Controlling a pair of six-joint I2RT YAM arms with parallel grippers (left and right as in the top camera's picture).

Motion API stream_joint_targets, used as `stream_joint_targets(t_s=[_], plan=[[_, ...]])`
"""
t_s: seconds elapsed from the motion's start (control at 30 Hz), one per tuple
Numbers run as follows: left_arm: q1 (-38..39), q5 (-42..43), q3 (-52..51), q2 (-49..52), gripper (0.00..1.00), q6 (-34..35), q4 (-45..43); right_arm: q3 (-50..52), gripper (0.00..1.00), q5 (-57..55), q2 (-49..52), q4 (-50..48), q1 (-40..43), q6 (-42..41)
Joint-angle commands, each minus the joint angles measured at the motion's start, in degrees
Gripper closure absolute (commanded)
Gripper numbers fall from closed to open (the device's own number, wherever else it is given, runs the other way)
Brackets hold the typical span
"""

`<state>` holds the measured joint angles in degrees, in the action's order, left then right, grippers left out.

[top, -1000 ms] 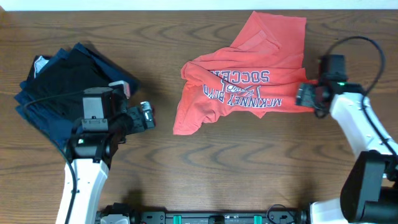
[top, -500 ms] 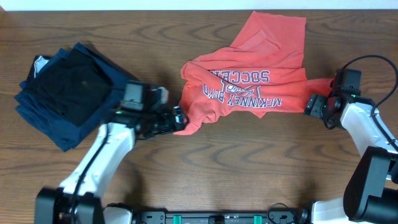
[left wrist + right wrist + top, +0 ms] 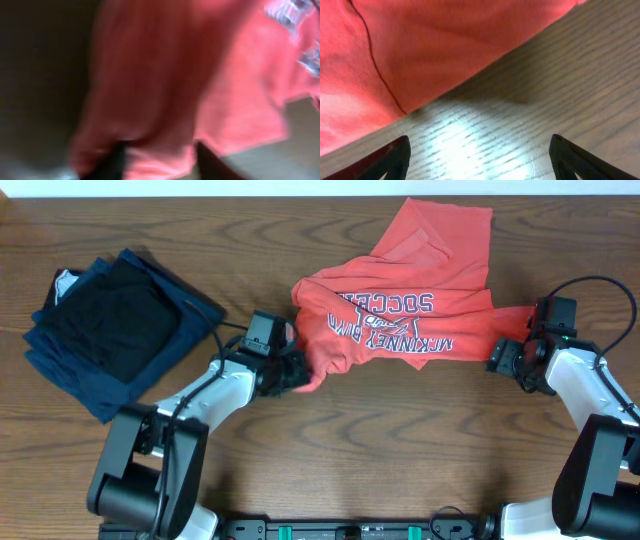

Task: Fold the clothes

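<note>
Left gripper [image 3: 292, 372] sat on the T-shirt [image 3: 400, 290]'s left hem with cloth between its fingers, too blurred for us to tell if clamped. Right gripper [image 3: 505, 358]'s jaws stood apart over bare table [image 3: 400, 450] beside the right hem. We judged both should pinch the hem, then pull apart evenly; the T-shirt lay crumpled, lettering up, by the table's far edge.

Table [image 3: 330, 450]: dark brown wood is filling the view, its grain running left to right.
Far edge: a pale strip [image 3: 200, 186] is showing beyond the table.
Light: a white glare [image 3: 465, 145] is shining off the wood at right.
</note>
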<state>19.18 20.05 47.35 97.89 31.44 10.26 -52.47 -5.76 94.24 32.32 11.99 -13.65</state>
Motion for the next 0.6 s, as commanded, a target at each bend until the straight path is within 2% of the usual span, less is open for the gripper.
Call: stream_joint_targets(t_s=[0.0, 0.1, 0.27, 0.4, 0.43, 0.5, 0.53, 0.57], plan=[[-2.91, -11.50, 3.45, 0.35, 0.94, -3.80, -0.90, 0.22, 0.13, 0.22, 0.26, 0.90, 0.28, -0.92], [-6.56, -12.59, 12.61, 0.07, 0.94, -10.40, 2.86, 0.22, 0.14, 0.22, 0.26, 1.79, 0.28, -0.94], [-12.48, -17.07, 32.04, -0.02, 0.94, -14.32, 12.02, 0.22, 0.14, 0.22, 0.26, 2.60, 0.28, -0.92], [-16.52, -18.16, 42.25, 0.00, 0.94, -15.10, 16.31, 0.20, 0.13, 0.20, 0.26, 3.30, 0.44, -0.92], [-17.46, -18.14, 43.74, 0.00, 0.89, -15.06, 17.64, 0.20, 0.12, 0.20, 0.26, 3.43, 0.42, -0.92], [-18.40, -17.22, 44.78, -0.07, 0.34, -14.84, 20.61, 0.20, 0.11, 0.20, 0.26, 3.72, 0.42, -0.92], [-18.51, -16.00, 44.76, -0.07, 0.12, -14.86, 22.40, 0.20, 0.11, 0.22, 0.26, 3.87, 0.42, -0.92], [-18.49, -15.04, 44.72, 0.09, 0.02, -14.86, 24.63, 0.20, 0.10, 0.22, 0.26, 3.98, 0.42, -0.92]])
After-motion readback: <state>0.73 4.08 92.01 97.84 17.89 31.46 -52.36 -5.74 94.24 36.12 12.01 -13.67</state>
